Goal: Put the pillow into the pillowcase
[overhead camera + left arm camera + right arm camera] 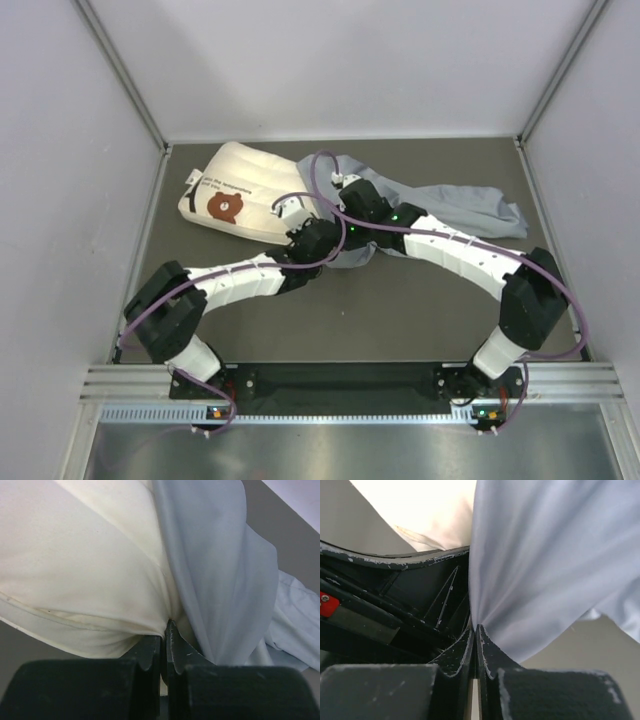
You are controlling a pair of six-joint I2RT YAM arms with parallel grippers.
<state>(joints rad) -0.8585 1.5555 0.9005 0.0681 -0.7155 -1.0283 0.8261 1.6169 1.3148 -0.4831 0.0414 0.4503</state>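
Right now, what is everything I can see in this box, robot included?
pillow: one, cream with a brown bear face and dark lettering, far left of the table, its right end against the pillowcase.
pillowcase: one, light grey-blue, wrinkled, spread from the middle to the far right.
table: one, dark grey, under everything.
walls: three, white, at the left, the right and the far side.
rail: one, silver metal, along the near edge.
cables: two, purple, looped along the arms.
arms: two, white and black, reaching in from the near edge to the middle.
left hand: one, black, shut, seemingly pinching the pillow's edge.
right hand: one, black, shut on the pillowcase.
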